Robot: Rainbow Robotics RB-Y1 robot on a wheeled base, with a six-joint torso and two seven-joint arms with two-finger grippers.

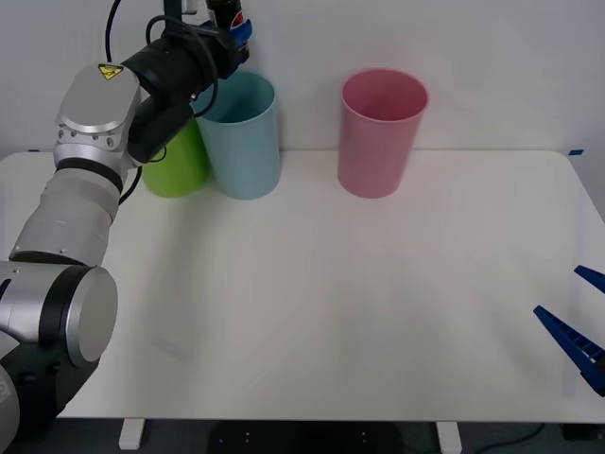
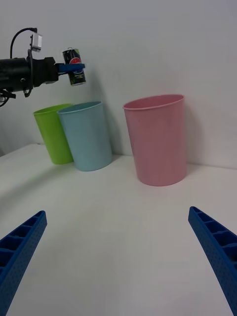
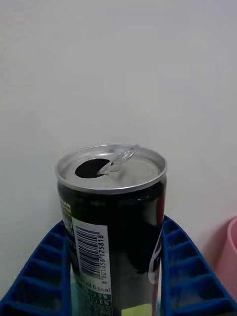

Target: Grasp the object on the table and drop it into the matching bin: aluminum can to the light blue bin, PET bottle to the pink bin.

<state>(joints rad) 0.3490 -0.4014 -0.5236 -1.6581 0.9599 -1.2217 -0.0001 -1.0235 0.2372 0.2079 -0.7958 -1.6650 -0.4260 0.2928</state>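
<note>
Front view: my left gripper [image 1: 230, 26] is opening to release the can [image 2: 74, 66] high above the light blue bin [image 1: 242, 137]; right gripper [image 2: 118, 256] is idling spread over the table [image 1: 378, 312].

Along the table's [image 1: 312, 312] far edge you have three bins: one [image 1: 178, 161] nearest the far left corner, the next [image 1: 242, 137] touching it on its right, the third [image 1: 380, 132] well apart, near the middle. Your left gripper [image 1: 230, 26] is opening to release the can [image 1: 236, 16] above the middle one. Your right gripper [image 1: 579, 326] hangs by the near right corner.
</note>
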